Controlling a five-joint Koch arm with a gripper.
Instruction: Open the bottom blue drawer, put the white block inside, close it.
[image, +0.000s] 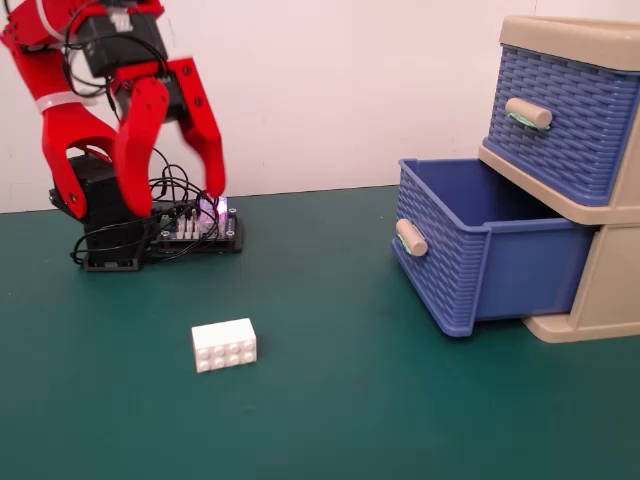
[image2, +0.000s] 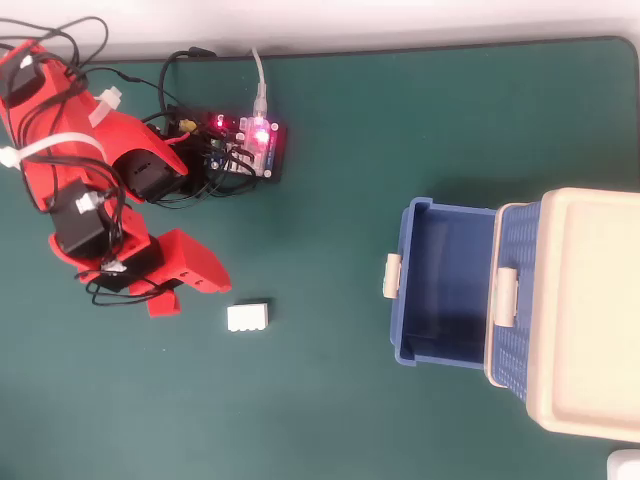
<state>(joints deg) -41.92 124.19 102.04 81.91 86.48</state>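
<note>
The red gripper (image: 178, 200) hangs in the air at the far left, and its two jaws are spread apart with nothing between them. Behind it sits a small circuit board (image: 200, 226) with a pink light and black wires. The white block (image: 224, 345) lies on the green table (image: 330, 420), nearer to us and a little to the right. On the right, the bottom blue drawer (image: 480, 250) is pulled out of the beige cabinet (image: 600, 290) and looks empty. The top blue drawer (image: 560, 115) is pushed in.
</note>
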